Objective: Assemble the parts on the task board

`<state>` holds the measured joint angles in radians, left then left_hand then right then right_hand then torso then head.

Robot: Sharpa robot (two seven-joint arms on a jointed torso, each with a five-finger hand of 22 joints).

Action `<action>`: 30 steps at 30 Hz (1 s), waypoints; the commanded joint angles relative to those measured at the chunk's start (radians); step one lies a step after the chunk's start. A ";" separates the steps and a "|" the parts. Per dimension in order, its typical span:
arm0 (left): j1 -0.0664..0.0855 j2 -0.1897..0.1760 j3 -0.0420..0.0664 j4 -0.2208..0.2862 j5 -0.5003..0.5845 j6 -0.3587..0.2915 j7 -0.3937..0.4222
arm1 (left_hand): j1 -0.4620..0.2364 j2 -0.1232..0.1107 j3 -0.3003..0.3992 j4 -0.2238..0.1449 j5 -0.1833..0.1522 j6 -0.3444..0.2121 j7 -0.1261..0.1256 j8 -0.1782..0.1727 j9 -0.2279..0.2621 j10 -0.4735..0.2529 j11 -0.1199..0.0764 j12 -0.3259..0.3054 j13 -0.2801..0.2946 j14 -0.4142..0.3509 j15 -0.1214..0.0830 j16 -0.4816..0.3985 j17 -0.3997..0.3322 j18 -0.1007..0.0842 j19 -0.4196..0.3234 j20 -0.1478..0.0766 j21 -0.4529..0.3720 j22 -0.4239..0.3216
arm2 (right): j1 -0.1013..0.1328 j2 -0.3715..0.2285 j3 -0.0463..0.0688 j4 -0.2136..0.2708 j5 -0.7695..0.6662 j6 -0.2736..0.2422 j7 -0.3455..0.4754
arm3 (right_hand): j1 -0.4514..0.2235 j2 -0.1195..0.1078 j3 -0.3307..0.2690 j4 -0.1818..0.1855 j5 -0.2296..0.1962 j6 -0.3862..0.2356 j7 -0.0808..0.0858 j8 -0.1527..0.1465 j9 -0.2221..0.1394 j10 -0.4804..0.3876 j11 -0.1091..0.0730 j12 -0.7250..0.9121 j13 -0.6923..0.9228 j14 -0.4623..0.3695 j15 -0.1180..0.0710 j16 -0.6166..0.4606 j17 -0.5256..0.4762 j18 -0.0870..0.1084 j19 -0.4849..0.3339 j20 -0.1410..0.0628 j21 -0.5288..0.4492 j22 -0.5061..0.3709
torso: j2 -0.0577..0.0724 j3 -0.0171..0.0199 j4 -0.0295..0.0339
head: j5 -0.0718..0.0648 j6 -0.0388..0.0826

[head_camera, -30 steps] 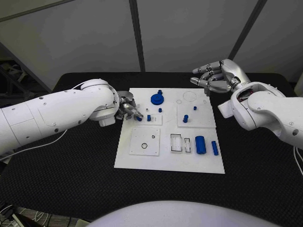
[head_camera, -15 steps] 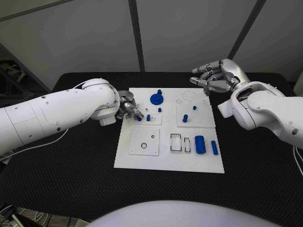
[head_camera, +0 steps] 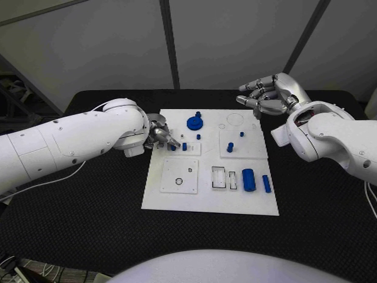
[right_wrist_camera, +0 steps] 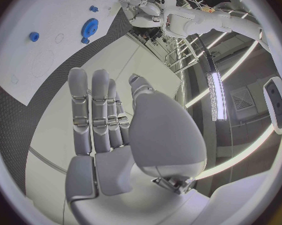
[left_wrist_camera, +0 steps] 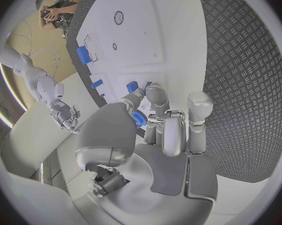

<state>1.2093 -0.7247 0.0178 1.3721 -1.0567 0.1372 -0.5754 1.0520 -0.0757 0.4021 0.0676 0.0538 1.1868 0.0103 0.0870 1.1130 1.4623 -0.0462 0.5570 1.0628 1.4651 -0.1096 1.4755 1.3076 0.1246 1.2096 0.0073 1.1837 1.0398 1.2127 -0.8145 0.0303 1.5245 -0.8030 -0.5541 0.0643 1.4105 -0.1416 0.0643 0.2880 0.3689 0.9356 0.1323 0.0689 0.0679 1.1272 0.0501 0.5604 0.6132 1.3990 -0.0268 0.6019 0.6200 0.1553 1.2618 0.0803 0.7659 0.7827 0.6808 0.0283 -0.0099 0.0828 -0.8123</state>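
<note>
We find L silver hand (head_camera: 161,136) pinching small blue peg (head_camera: 172,147) at white task board (head_camera: 211,200) edge; R silver hand (head_camera: 269,94) spread, holding nothing.

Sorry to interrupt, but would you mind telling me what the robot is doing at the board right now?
It is assembling small blue parts on the white board. The left hand is down at the board's left edge, its fingers at a small blue peg; whether they grip it I cannot tell. The right hand is raised beyond the board's far right corner, holding nothing. A blue gear sits near the far edge, two blue cylinders lie near the right edge.
</note>
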 commanded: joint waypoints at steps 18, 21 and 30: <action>-0.006 -0.010 0.000 -0.006 -0.025 -0.041 -0.001 | 0.058 -0.113 -0.103 0.222 -0.006 0.023 0.005 -0.016 0.011 0.049 0.000 -0.019 -0.009 0.073 0.000 -0.006 0.122 -0.002 0.013 -0.002 -0.004 0.005 | 0.002 -0.004 0.001 0.003 -0.001 0.003 0.009 | -0.007 0.002 -0.005 0.001 -0.001 -0.003 0.001 -0.004 -0.001 0.003 0.000 0.007 -0.002 0.003 0.000 0.001 0.003 0.002 0.000 0.001 -0.017 -0.011 | 0.000 -0.0007 0.0001 | 0.003 0.005; -0.006 -0.013 0.005 -0.003 -0.025 -0.067 0.006 | 0.051 -0.103 -0.169 0.224 -0.005 0.019 0.007 -0.018 0.012 0.048 0.002 -0.024 -0.011 0.072 0.001 -0.010 0.117 -0.001 0.011 -0.001 -0.008 0.003 | 0.002 -0.003 0.001 0.002 -0.001 0.003 0.009 | -0.009 0.001 -0.006 0.001 -0.001 -0.004 0.001 -0.004 -0.001 0.002 0.000 0.007 -0.003 0.002 0.001 0.000 0.004 0.003 -0.002 0.002 -0.024 -0.017 | 0.000 -0.0002 -0.0028 | 0.002 0.006; -0.006 -0.015 0.021 0.000 0.002 -0.121 0.025 | 0.025 -0.061 -0.321 0.224 -0.006 0.009 0.010 -0.020 0.014 0.047 0.004 -0.035 -0.015 0.070 0.001 -0.017 0.108 0.000 0.009 0.000 -0.016 -0.001 | 0.002 -0.001 0.001 0.000 -0.001 0.000 0.010 | -0.016 0.003 -0.008 0.002 -0.002 -0.004 0.002 -0.004 -0.001 -0.001 0.002 0.007 -0.005 -0.001 0.002 -0.004 0.007 0.004 -0.008 0.002 -0.038 -0.029 | -0.001 -0.0003 0.0011 | -0.006 0.011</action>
<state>1.2020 -0.7382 0.0364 1.3693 -1.0702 0.0663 -0.5714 1.0737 -0.1445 0.0867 0.2917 0.0538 1.1989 0.0197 0.0732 1.1253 1.4659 -0.0464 0.5244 1.0483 1.4652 -0.1095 1.4618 1.3076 0.1245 1.2202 0.0038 1.1706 1.0395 1.2126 -0.8165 0.0303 1.5240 -0.8030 -0.5543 0.0652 1.4052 -0.1363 0.0617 0.2905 0.3689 0.9357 0.1323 0.0689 0.0679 1.1272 0.0501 0.5641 0.6093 1.3990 -0.0268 0.6019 0.6251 0.1554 1.2618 0.0803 0.7315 0.7546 0.6800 0.0277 -0.0110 0.0776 -0.8028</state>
